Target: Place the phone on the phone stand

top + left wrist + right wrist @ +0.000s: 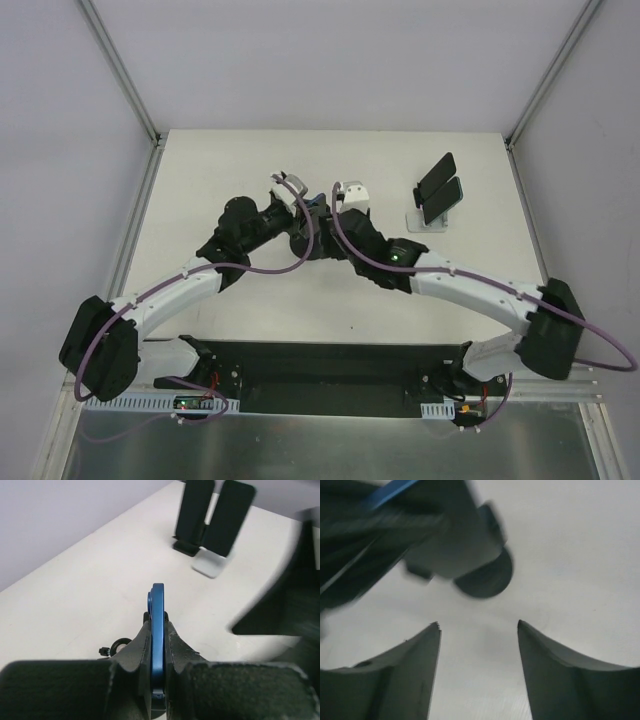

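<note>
two arms lean in over the middle of the white table (200, 180), their wrists close together. the left gripper (158, 622) is clamped tight on the blue phone (158, 650), which it holds on edge between both fingers. the right gripper (479, 630) is parted with nothing between its fingers, just beside the left one. the phone stand (437, 197), dark with a round base, is under the phone; two dark slabs on a silver foot sit apart from both, to the right near the table's far side.

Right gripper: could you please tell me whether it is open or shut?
Open. In the right wrist view the right gripper shows its fingers well apart, with only bare table between them.
</note>
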### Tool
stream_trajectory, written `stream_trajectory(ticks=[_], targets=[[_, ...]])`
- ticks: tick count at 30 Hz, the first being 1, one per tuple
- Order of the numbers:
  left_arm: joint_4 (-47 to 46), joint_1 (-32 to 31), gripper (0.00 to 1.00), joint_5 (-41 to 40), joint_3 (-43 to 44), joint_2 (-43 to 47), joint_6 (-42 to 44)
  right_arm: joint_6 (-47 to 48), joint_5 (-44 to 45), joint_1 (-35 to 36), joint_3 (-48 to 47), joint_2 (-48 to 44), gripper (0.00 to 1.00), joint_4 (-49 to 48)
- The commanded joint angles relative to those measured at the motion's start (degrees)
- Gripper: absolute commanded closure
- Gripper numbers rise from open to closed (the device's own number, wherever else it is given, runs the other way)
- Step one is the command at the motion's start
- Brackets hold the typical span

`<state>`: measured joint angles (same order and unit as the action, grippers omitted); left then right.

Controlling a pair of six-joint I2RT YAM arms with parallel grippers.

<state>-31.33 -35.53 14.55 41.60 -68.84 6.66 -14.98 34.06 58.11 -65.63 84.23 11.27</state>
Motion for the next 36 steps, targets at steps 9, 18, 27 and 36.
stream_trajectory(ticks=[9,18,27,36], targets=[[6.08,3.19,1.0,12.2,6.36,0.02,2.92,21.22,-37.56,-9.29,10.94,-30.78,0.11,12.29],[30.1,3.18,1.0,41.17,15.71,4.59,9.51,26.93,-54.52,-14.86,11.14,-28.42,0.16,15.09],[30.19,3.27,1.0,49.17,13.94,3.1,12.85,26.93,-60.18,-11.88,8.67,-26.13,0.16,12.64],[28.43,4.15,1.0,54.88,14.65,-2.26,11.8,26.68,-53.76,-9.94,3.06,-21.39,0.15,13.43]])
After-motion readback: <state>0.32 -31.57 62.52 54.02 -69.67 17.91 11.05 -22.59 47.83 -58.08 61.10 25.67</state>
